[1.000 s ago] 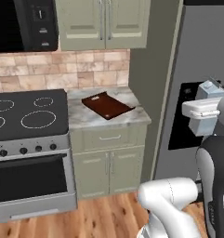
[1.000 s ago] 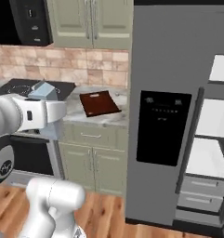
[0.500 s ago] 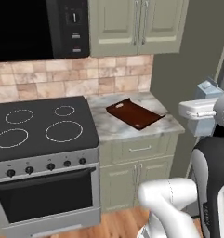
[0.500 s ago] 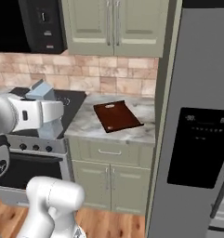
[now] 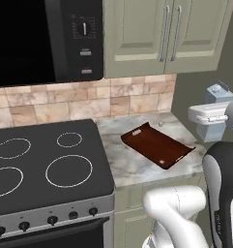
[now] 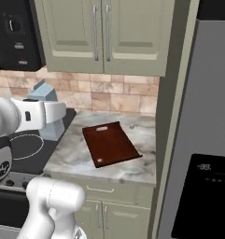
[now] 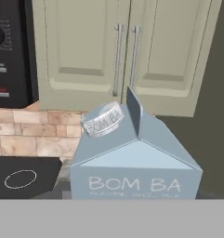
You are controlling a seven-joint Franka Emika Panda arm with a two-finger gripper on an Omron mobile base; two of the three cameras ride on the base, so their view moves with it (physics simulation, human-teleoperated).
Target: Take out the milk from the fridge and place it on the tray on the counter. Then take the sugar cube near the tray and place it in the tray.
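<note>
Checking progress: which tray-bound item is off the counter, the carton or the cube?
The milk, the pale blue gabled carton, held aloft; the white sugar cube sits on the counter beside the tray.

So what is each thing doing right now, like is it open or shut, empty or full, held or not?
milk: upright, off the counter, held in the gripper
tray: flat on the counter, nothing on it
sugar cube: on the counter beside the tray, not picked up
upper cabinet doors: shut
stovetop: nothing on its burners
</note>
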